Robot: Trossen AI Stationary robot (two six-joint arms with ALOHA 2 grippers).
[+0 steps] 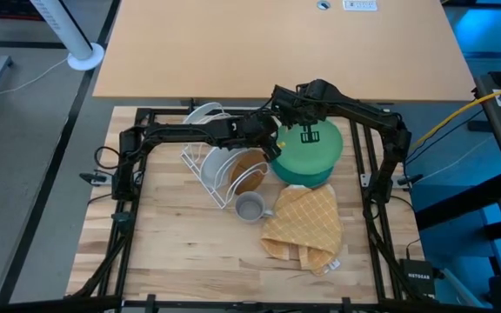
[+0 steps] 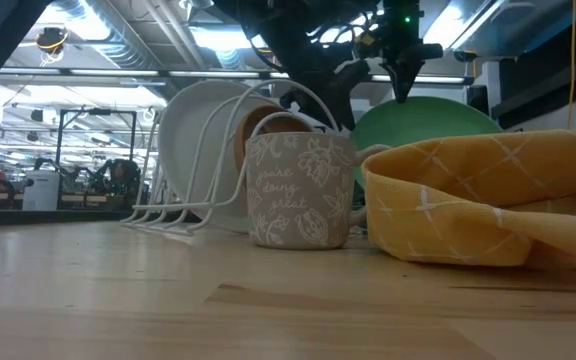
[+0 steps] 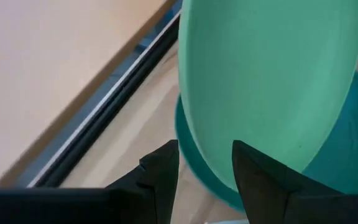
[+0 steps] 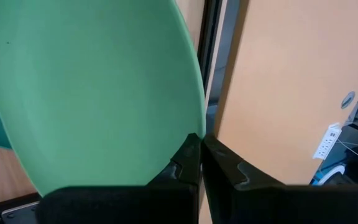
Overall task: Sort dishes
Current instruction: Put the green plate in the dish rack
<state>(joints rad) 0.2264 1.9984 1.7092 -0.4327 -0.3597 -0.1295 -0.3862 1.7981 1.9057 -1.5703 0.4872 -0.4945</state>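
Worktop (image 1: 172, 252): teal plate (image 1: 320, 176) lies flat beside the rack (image 1: 211, 169). Green plate (image 1: 311, 146) is above it, tilted, its rim pinched by the closed right gripper (image 4: 200, 148). Left gripper (image 3: 205, 163) is open, astride the left rim, nearer the rack.

Green plate (image 1: 310, 148) smooth, matt; cloth (image 1: 304, 223) woven fabric; rack (image 1: 209, 167) white wire; table (image 1: 181, 243) wood.

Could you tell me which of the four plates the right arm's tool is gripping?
The round green plate: the right tool pinches its rim above the large teal plate, while the white plate and wooden plate stand racked.
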